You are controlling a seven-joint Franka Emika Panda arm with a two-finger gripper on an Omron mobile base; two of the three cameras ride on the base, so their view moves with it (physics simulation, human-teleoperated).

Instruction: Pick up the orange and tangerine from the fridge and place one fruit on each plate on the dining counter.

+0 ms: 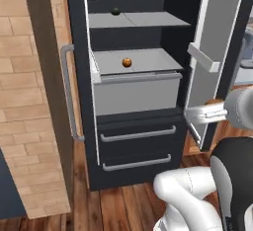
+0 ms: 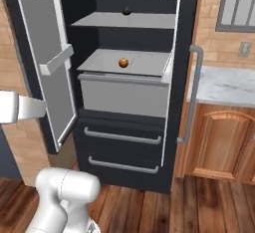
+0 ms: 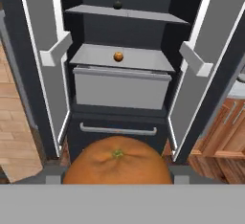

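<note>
The claw [image 3: 117, 177] is clenched on a big round orange fruit [image 3: 117, 161] with a dimpled skin and green stem scar, held out in front of the tall black fridge [image 3: 119, 122], whose doors stand open. I judge the fruit light, firm and smooth enough to roll, so it is best gripped across its middle. A second small orange fruit [image 3: 118, 56] sits on the pale grey shelf [image 3: 143, 60] above the drawer, well apart, awaiting the same hold.

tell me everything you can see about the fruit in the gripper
The orange fruit is round, with a dimpled, slightly glossy peel and a small green stem scar facing the hand camera. It sits between the fingertips of the gripper, outside the open fridge, in front of its lower drawers. Its underside is hidden.
</note>
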